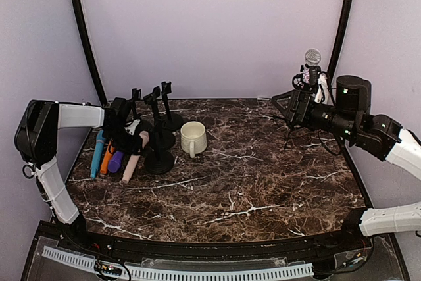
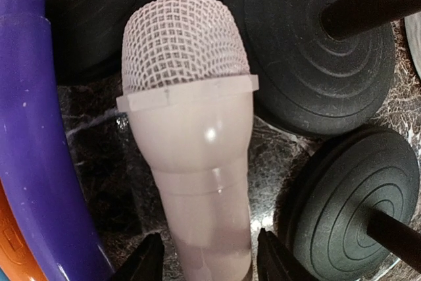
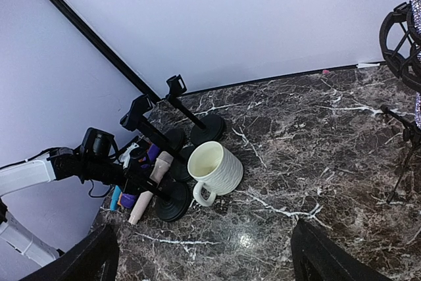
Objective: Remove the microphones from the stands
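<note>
Surface: dark marble table (image 1: 250, 182), lavender walls behind.
Silver microphone (image 1: 312, 57): upright in tripod stand (image 1: 302, 82), far right corner, near the table edge.
Right gripper (image 3: 209, 258): spread wide, empty, beside the stand.
Left gripper (image 2: 210, 264): jaws narrowly parted astride the pink microphone (image 2: 197, 149), which lies at the left edge.
Cup (image 1: 193, 139): mid-table, well apart from the stand.

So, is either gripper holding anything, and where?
Right gripper open, empty. Left gripper straddles the pink mic's handle; it is opening, not gripping.
</note>
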`<state>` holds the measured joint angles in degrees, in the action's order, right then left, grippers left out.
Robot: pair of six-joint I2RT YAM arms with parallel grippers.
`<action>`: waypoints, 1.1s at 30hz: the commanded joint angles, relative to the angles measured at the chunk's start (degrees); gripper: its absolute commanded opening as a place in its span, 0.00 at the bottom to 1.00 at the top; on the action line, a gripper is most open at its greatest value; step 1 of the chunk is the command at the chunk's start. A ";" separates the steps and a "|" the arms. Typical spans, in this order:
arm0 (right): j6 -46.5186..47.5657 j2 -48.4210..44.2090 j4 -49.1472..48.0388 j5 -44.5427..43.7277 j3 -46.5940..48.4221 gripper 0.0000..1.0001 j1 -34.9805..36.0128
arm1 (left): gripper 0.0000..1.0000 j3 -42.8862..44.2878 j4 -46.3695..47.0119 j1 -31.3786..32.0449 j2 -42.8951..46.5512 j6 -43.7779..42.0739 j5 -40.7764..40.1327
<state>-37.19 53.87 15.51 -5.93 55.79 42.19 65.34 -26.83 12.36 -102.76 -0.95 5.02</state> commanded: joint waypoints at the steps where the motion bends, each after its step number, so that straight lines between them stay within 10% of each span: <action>1: -0.88 -0.84 -1.98 -0.54 -1.02 0.92 -0.27 | 0.53 1.10 -0.46 -0.41 0.62 -0.93 -0.90; 20: 9.68 -0.93 19.75 -14.75 12.97 0.99 -8.69 | 0.78 -14.75 20.92 -0.41 33.84 -6.23 -7.53; 33: 18.50 14.90 8.91 -11.24 19.91 0.99 -20.35 | 0.80 -16.78 22.69 -0.40 40.71 -6.28 -6.56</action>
<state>-21.67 66.85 30.94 -17.72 73.82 23.73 49.01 -5.58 12.36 -63.40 -6.50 -1.93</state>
